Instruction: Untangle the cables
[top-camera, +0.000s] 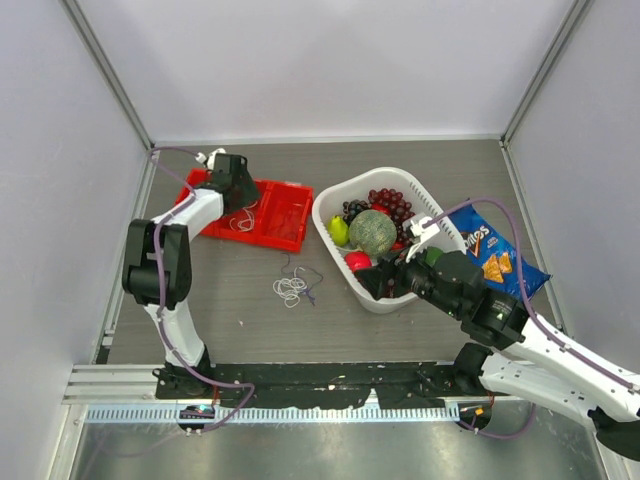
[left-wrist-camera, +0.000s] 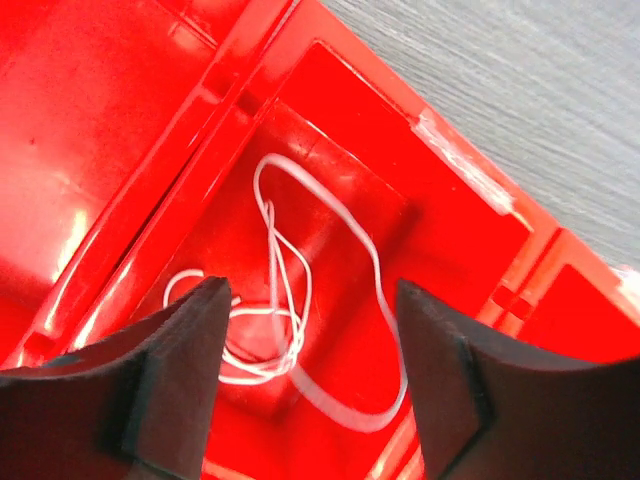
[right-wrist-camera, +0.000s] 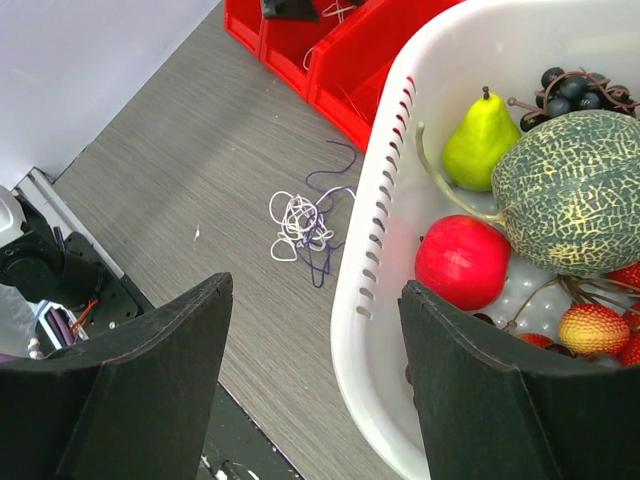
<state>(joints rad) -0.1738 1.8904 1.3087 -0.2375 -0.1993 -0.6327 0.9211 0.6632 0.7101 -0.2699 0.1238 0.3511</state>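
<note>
A thin white cable (left-wrist-camera: 283, 312) lies in loose loops on the floor of a red tray (left-wrist-camera: 120, 120). My left gripper (left-wrist-camera: 312, 292) hangs just above it, open, with nothing between its fingers. In the top view that gripper (top-camera: 232, 182) is over the tray's (top-camera: 287, 207) left half, near the white cable (top-camera: 243, 222). A small tangle of white and purple cables (top-camera: 292, 288) lies on the table between the tray and the basket; the right wrist view shows this tangle (right-wrist-camera: 305, 222) too. My right gripper (top-camera: 386, 281) stands open and empty over the basket's near-left rim (right-wrist-camera: 372, 300).
The white basket (top-camera: 376, 303) holds a melon (top-camera: 372, 231), a pear (top-camera: 339, 231), grapes (top-camera: 391, 204) and a red apple (right-wrist-camera: 462, 262). A blue chip bag (top-camera: 494, 256) lies to its right. Walls close in the table at the left, back and right.
</note>
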